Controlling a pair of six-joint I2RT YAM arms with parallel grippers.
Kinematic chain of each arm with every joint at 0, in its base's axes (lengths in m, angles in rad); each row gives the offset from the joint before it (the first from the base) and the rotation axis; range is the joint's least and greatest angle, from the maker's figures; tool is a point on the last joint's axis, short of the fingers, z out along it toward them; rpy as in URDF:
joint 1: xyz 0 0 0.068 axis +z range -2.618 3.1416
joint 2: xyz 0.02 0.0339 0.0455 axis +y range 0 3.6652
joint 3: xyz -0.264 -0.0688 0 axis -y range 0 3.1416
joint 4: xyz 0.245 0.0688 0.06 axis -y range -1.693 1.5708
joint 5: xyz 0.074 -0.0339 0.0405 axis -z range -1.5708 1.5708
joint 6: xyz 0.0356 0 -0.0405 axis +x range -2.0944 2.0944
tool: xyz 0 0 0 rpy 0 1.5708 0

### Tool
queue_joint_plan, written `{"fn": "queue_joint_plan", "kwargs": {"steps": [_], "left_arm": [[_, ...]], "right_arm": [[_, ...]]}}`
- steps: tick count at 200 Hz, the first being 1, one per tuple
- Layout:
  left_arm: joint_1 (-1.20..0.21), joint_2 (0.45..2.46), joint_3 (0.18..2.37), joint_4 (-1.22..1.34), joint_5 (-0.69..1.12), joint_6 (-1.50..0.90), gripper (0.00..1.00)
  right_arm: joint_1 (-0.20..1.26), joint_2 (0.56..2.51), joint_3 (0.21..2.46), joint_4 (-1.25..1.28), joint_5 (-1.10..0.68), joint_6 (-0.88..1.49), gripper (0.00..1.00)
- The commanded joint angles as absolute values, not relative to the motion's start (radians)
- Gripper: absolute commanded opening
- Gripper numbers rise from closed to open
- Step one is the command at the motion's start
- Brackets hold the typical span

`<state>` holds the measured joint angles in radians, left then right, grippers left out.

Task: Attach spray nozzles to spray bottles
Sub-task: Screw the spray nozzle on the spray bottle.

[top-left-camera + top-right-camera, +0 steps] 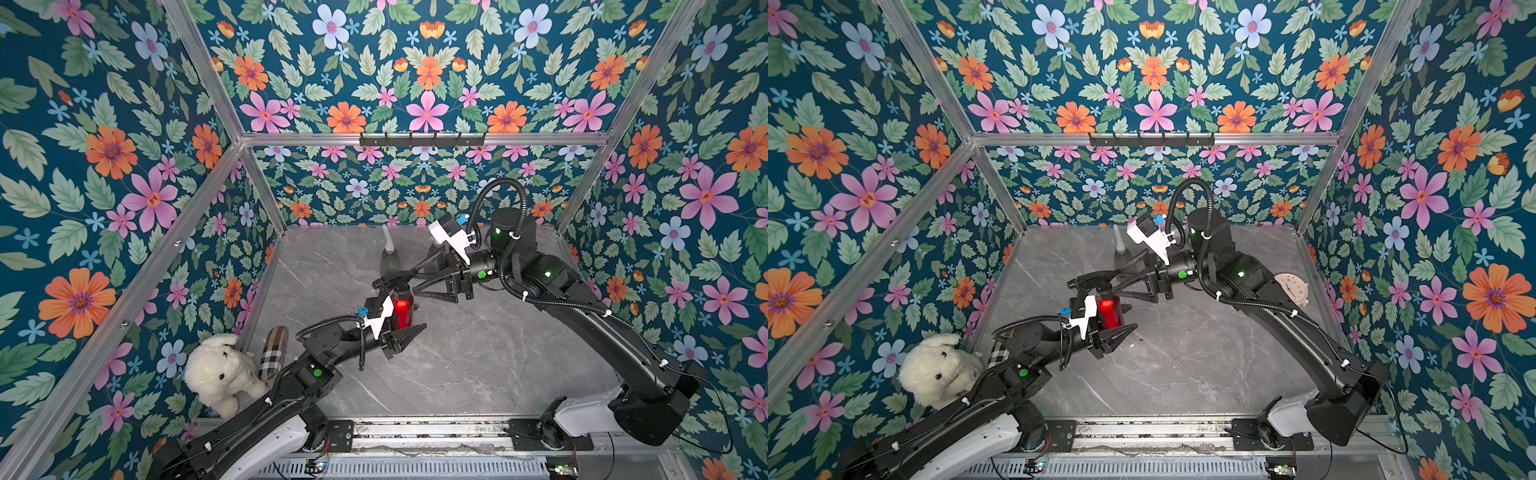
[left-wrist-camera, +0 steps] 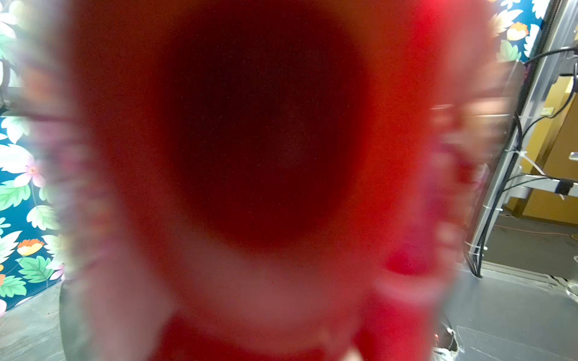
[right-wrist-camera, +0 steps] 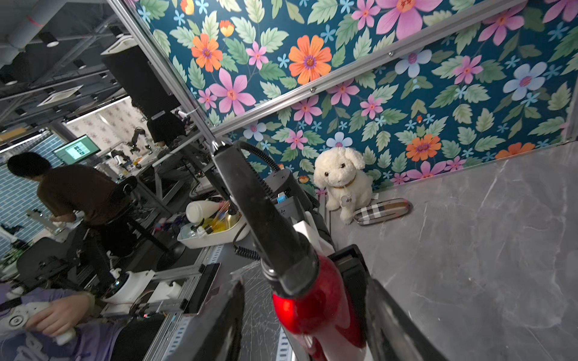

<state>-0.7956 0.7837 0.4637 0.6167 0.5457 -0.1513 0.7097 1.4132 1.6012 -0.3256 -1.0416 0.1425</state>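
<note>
My left gripper (image 1: 419, 316) is clamped on the red bottle (image 1: 402, 309). The bottle stands upright near the middle of the table (image 1: 478, 361), with one finger passing behind it and one in front. The black nozzle (image 1: 390, 282) sits on its neck, spout toward 9 o'clock. My right gripper (image 1: 414, 282) reaches in from 3 o'clock, fingers spread either side of the nozzle's collar. The right wrist view shows a gap beside the collar on one side. The left wrist view gives mostly red blur. A pale pink disc (image 1: 1293, 289) beside my right forearm shows in a top view; in both the arm crosses that spot. A grey bottle (image 1: 390, 259) stands at 12 o'clock from the red one. The plush dog (image 1: 220, 374) and plaid case (image 1: 274, 353) sit at 8 o'clock against the wall. From 3 to 6 o'clock there is open marble.
</note>
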Motion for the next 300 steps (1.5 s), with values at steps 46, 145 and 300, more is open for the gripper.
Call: {"fn": "queue_joint_plan", "kwargs": {"steps": [46,145,300], "left_arm": [[-0.785,0.808,0.471,0.701,0.617,-0.183,0.0],[-0.784,0.812,0.474,0.694,0.617,-0.186,0.0],[-0.788,0.786,0.518,0.602,0.242,-0.114,0.0]], "right_arm": [[0.761,1.459,1.683,-0.45,-1.049,-0.006,0.58],[0.781,1.48,1.715,-0.476,-0.991,-0.017,0.36],[1.228,1.487,1.555,-0.371,0.246,0.21,0.26]]}}
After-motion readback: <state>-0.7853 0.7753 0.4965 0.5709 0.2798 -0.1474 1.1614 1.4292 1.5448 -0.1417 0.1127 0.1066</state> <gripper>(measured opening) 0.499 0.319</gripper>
